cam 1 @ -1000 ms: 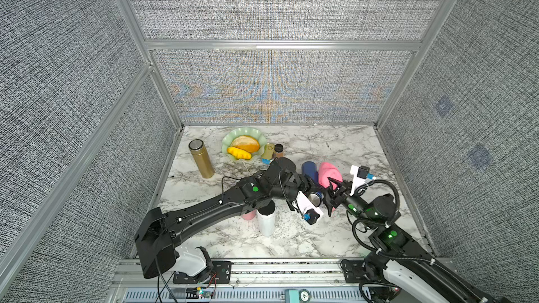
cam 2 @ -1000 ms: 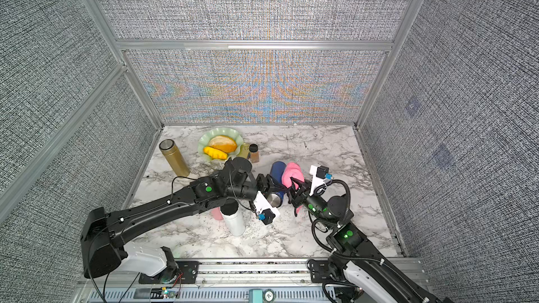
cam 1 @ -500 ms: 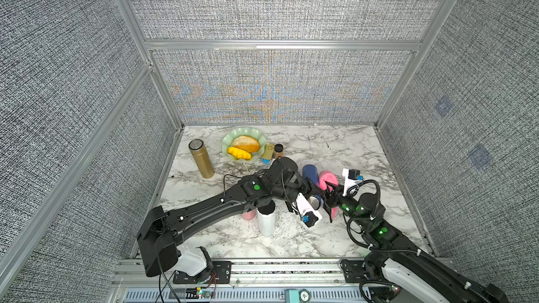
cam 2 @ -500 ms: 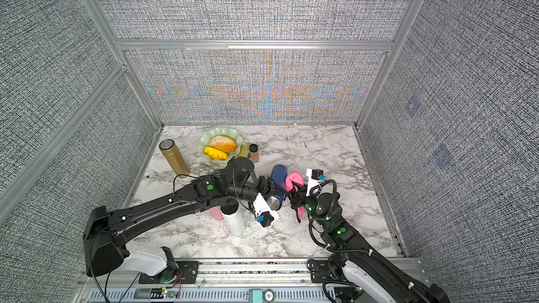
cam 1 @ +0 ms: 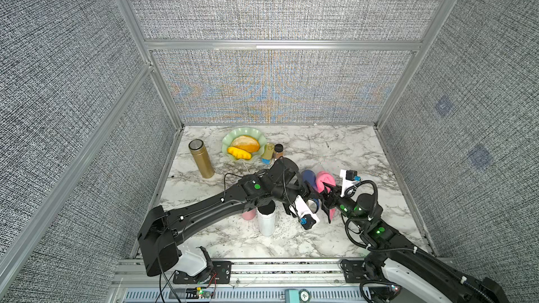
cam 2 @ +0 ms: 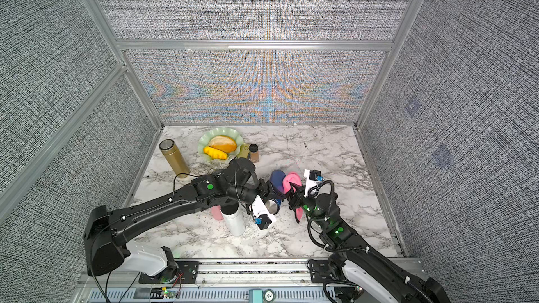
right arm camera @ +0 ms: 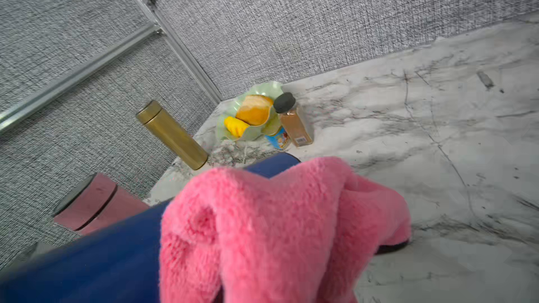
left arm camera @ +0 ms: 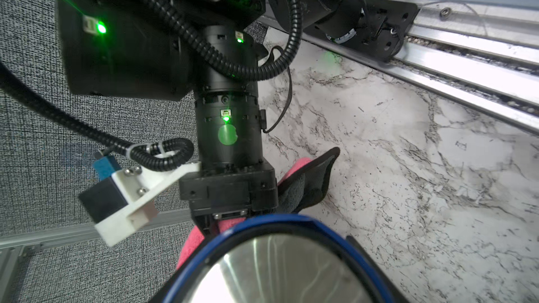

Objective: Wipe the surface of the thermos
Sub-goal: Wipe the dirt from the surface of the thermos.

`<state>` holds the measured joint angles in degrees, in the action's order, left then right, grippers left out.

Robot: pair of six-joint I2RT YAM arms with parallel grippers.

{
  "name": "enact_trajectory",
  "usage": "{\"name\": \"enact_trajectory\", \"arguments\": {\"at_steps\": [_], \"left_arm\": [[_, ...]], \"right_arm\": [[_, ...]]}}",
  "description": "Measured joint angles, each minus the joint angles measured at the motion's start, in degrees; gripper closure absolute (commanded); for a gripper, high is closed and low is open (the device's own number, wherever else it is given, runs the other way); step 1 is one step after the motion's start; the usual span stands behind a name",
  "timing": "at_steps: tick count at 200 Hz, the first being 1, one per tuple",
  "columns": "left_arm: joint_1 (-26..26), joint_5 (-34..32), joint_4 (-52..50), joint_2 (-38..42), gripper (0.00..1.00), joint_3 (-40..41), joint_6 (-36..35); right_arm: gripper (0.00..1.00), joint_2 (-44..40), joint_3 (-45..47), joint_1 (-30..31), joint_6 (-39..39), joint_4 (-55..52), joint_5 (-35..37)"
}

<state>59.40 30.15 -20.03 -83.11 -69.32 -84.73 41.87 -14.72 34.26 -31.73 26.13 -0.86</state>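
With the blue thermos (cam 1: 308,176) held tilted near the middle of the marble table (cam 1: 344,147) in the jaws of the left gripper (cam 1: 310,197), and the pink cloth (cam 1: 321,180) pinched shut in the right gripper (cam 1: 329,195), the cloth is best pressed flat and drawn along the wall — its drape over the blue side is shown only in the right wrist view, the steel base (left arm camera: 277,272) only in the left.

**A robotics lab test cell**

Grey woven fabric wall panels (cam 1: 277,4) set in a bare aluminium bar frame (cam 1: 280,44) close in a small marble-patterned tabletop (cam 1: 335,147) on three sides. Along its front edge runs a slotted metal rail (cam 1: 291,269) carrying the bases of two black jointed robot arms, left (cam 1: 210,208) and right (cam 1: 388,236), with exposed corrugated black cables (left arm camera: 242,65) and green status lights (left arm camera: 101,28). Loose props stand on the tabletop: a gold metal cylinder flask (cam 1: 201,158), a pale green scalloped plate (cam 1: 227,144) of yellow and orange food pieces (cam 1: 245,144), and a brown spice jar with a black cap (cam 1: 278,151).
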Motion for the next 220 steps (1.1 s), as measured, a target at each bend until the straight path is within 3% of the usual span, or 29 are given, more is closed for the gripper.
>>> {"name": "enact_trajectory", "arguments": {"at_steps": [55,112,178,220], "left_arm": [[0.13,1.31,0.0,-0.72,1.0,-1.38,-1.81],[0.09,1.29,-5.51,-1.2,1.0,-1.81,-1.88],[0.26,2.73,-3.74,-0.96,1.0,-1.99,-3.87],[0.92,2.78,-6.91,-0.9,1.0,-2.1,-3.8]], "right_arm": [[1.0,-4.52,-7.48,2.75,0.87,0.22,-5.88],[1.0,2.38,1.73,-0.85,-1.33,4.28,-4.02],[1.0,-2.84,-6.1,0.35,-1.09,2.38,-9.77],[1.0,4.2,-1.95,-1.05,-1.97,7.61,-9.42]]}}
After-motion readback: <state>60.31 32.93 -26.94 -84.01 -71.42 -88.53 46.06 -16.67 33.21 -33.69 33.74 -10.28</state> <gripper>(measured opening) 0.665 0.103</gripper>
